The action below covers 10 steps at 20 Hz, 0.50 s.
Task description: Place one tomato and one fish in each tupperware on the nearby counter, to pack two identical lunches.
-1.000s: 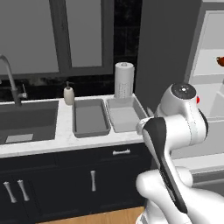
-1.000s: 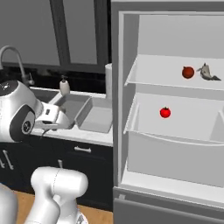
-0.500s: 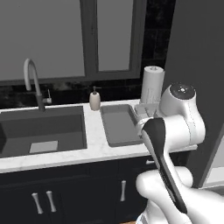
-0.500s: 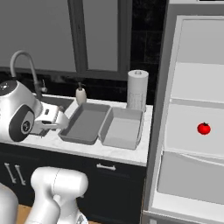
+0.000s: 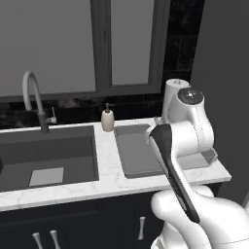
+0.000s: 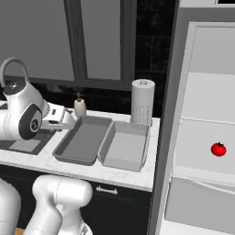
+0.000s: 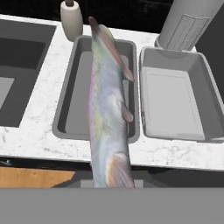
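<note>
Compared with the earlier pictures, both base views have shifted: the camera has moved with the base, so the sink (image 5: 46,155) now takes the left half of the left base view, and in the right base view the open fridge (image 6: 202,137) sits further to 3 o'clock and shows one tomato (image 6: 219,149) on its shelf. The gripper (image 6: 62,118) is closed on the fish (image 7: 107,113), which in the hand view runs from 6 o'clock up to 12 o'clock and hangs over the darker tupperware (image 7: 72,92), hiding much of its floor. The lighter tupperware (image 7: 175,100) stands just beside it at 3 o'clock, and I see nothing lying in it. Both trays rest on the counter (image 7: 39,118), between the sink and the fridge. Around them, a soap bottle (image 7: 71,18) stands at 11 o'clock from the darker tray, and a paper towel roll (image 6: 142,102) stands at 12 o'clock from the lighter one. In the left base view the arm (image 5: 187,131) covers the lighter tray almost fully, and a faucet (image 5: 34,99) rises behind the sink
</note>
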{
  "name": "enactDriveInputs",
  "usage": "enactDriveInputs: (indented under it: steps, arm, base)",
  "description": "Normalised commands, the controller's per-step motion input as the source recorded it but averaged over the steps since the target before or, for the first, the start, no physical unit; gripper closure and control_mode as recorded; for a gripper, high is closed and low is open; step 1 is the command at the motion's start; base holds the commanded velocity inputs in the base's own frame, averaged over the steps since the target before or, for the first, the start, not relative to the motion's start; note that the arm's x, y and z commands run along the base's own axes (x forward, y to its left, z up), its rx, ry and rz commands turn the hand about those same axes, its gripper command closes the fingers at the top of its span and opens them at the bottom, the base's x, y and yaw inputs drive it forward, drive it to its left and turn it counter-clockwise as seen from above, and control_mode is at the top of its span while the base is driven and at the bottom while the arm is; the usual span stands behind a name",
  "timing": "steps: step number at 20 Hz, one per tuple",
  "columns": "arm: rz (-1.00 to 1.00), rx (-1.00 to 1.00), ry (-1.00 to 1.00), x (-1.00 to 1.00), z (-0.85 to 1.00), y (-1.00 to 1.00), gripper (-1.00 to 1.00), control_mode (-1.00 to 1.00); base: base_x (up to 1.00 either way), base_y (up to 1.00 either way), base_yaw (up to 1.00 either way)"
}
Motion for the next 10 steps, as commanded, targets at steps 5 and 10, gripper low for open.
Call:
enactDriveInputs:
  steps: [5,10]
  arm:
    - [0.00,0.00,0.12,0.74,-0.34,0.29,1.00,-1.00]
    - [0.02,0.01,0.18,0.62,-0.43,0.07,1.00,-1.00]
  base:
    - [0.00,0.00,0.00]
    - [0.00,0.00,0.00]
